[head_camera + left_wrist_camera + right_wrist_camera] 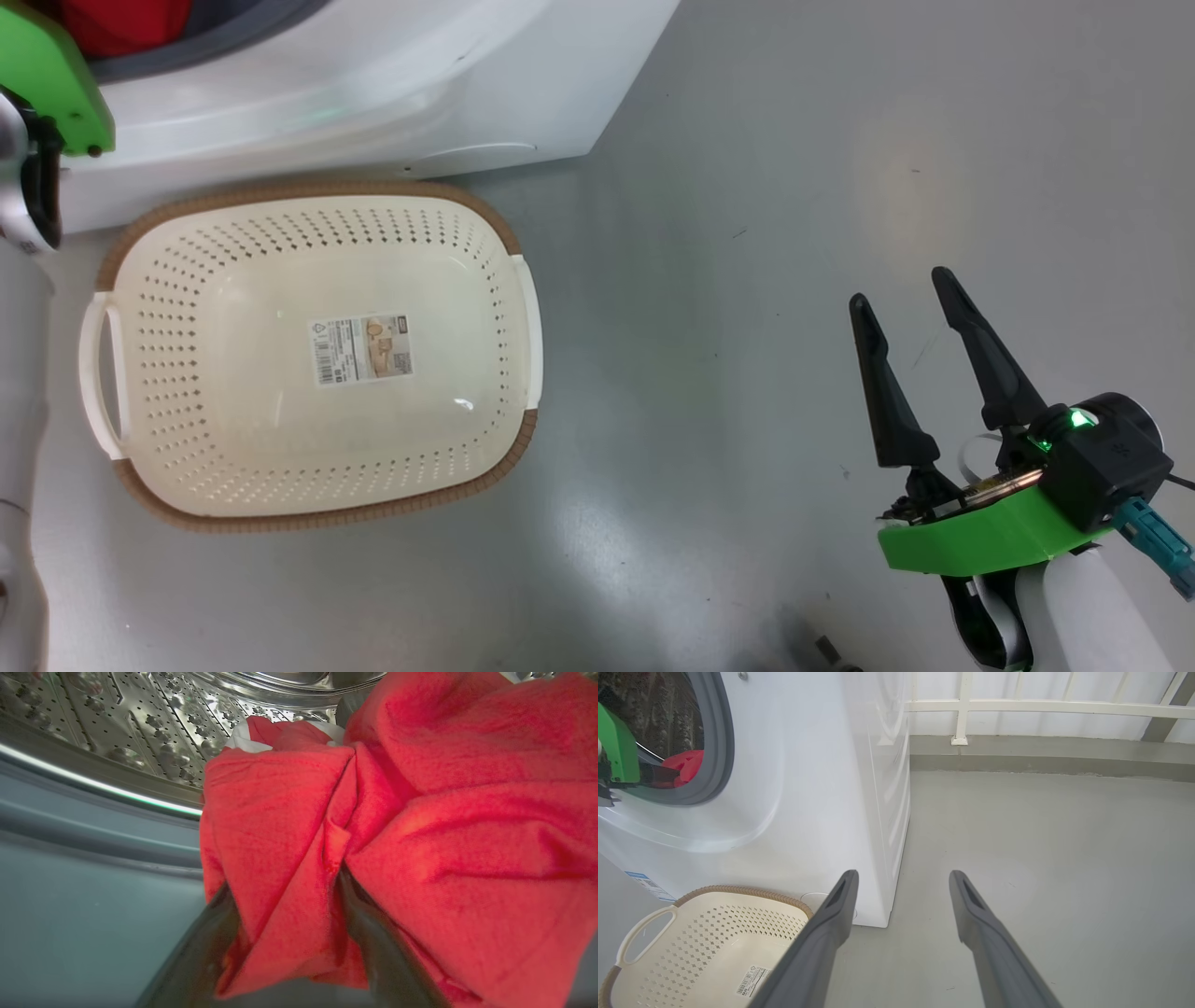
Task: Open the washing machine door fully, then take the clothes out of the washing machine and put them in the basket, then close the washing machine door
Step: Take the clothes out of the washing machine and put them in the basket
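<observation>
Unloading step. Left gripper [285,886], jaws apart, straddles a fold of the clothes [444,812] inside the washing machine [140,718]. Right gripper [898,289] hangs apart, empty. Next: clamp, then withdraw to the near basket [317,191].

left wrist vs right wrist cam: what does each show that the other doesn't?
Left wrist, not right: white fabric tucked in the red clothes, and a fold of them lying between the fingers of the open left gripper.
Right wrist, not left: the basket on the floor, the open right gripper, the washing machine's white front, a railing.
Both: clothes, steel drum, grey gasket, left gripper.
</observation>
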